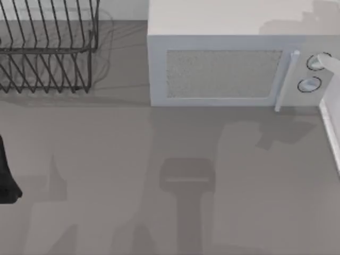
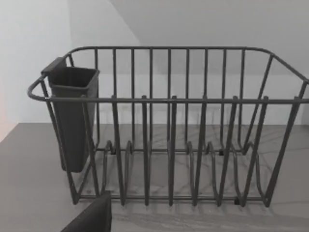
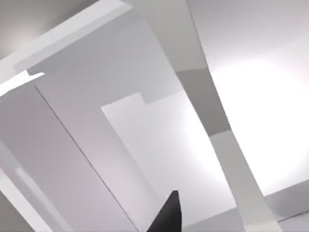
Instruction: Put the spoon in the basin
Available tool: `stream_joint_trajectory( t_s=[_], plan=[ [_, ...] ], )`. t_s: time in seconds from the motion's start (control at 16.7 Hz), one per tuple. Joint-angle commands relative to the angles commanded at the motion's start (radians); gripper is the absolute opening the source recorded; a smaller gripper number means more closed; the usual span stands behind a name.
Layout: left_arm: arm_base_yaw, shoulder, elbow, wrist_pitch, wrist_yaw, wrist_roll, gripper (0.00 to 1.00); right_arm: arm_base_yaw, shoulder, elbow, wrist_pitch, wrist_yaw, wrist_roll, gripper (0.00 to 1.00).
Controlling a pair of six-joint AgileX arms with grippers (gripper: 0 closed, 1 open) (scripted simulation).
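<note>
The spoon (image 1: pixel 319 61) is a small white oval piece lying over the microwave's upper knob at the top view's far right. The basin's rim (image 1: pixel 332 133) comes in as a white strip along the right edge just below it. Whether my right gripper holds the spoon I cannot tell. A dark part of my right gripper (image 3: pixel 166 216) shows in the right wrist view against the basin's white surfaces. My left gripper (image 1: pixel 6 178) is a dark shape at the table's left edge, and it appears again (image 2: pixel 91 217) in front of the wire rack. The basin is partly in view.
A white microwave (image 1: pixel 223 71) stands at the back with its door handle (image 1: pixel 287 79) and a lower silver knob (image 1: pixel 309 84). A dark wire dish rack (image 1: pixel 48 48) sits at the back left, and it carries a dark cutlery cup (image 2: pixel 72 116). The grey tabletop (image 1: pixel 175 186) spreads in front.
</note>
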Motion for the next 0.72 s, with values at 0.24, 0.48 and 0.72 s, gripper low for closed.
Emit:
stream_joint_trajectory(
  t_s=[0.24, 0.48, 0.72],
  plan=[
    [0.000, 0.000, 0.000, 0.000, 0.000, 0.000, 1.00, -0.014, 0.206, 0.310, -0.076, -0.001, 0.008, 0.00],
    [0.000, 0.000, 0.000, 0.000, 0.000, 0.000, 1.00, -0.022, 0.303, 0.456, -0.106, -0.002, 0.017, 0.00],
    [0.000, 0.000, 0.000, 0.000, 0.000, 0.000, 1.00, -0.023, 0.311, 0.467, -0.107, -0.002, 0.018, 0.00]
  ],
)
